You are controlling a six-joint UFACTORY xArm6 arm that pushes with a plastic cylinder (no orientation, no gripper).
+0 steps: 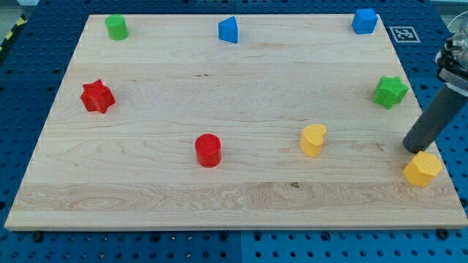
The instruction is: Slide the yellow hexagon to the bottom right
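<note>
The yellow hexagon [423, 169] lies near the board's lower right corner, close to the right edge. My tip [410, 148] rests on the board just above and slightly left of the hexagon, touching or nearly touching its upper left side. The dark rod slants up to the view's right. A yellow heart-shaped block [313, 139] sits to the left of the hexagon, well apart from it.
A red cylinder [208, 150] sits at lower centre, a red star [97, 96] at left. A green cylinder [115, 27], a blue block [229, 30] and a blue cube [364, 21] line the top. A green star [390, 91] is at right. The wooden board's [146, 197] right edge runs beside the hexagon.
</note>
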